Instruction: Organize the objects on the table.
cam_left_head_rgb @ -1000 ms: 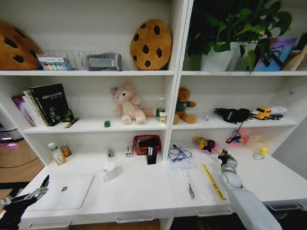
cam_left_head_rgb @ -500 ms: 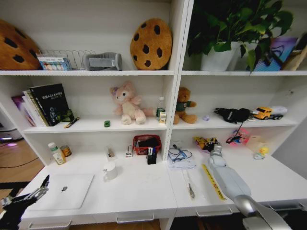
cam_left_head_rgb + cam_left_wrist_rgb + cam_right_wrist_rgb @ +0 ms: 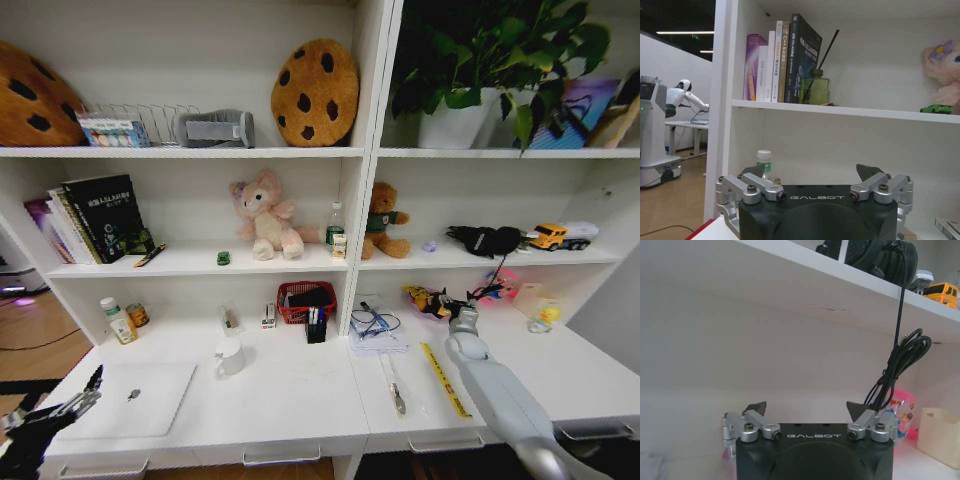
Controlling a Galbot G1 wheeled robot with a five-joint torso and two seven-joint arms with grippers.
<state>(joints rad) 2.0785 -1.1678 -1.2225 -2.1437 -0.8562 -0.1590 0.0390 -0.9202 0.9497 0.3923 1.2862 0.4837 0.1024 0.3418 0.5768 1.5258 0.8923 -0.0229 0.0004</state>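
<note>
Our right gripper [image 3: 462, 308] is out over the back of the table [image 3: 300, 395], right side, near a colourful toy [image 3: 428, 301] under the lower shelf. In the right wrist view its fingers [image 3: 756, 408] stand well apart with nothing between them; beyond them a black cable [image 3: 900, 365] hangs from the shelf above.

Our left gripper [image 3: 85, 392] is held high at the table's front left corner, just beside the laptop [image 3: 135, 398]. In the left wrist view its fingers [image 3: 753, 171] are spread wide and empty, facing the books [image 3: 782, 62] on the shelf.

Task items as we see them:
- laptop closed, flat at front left of the table
- small green toy [image 3: 223, 258] on the middle shelf, left of the pink plush [image 3: 264, 216]
- white mug [image 3: 230, 356] just right of the laptop
- red basket [image 3: 306, 300] at the back centre
- yellow ruler [image 3: 444, 379] lying near the right arm
- a slim pen-like thing [image 3: 394, 390] left of the ruler; we can't tell what exactly
</note>
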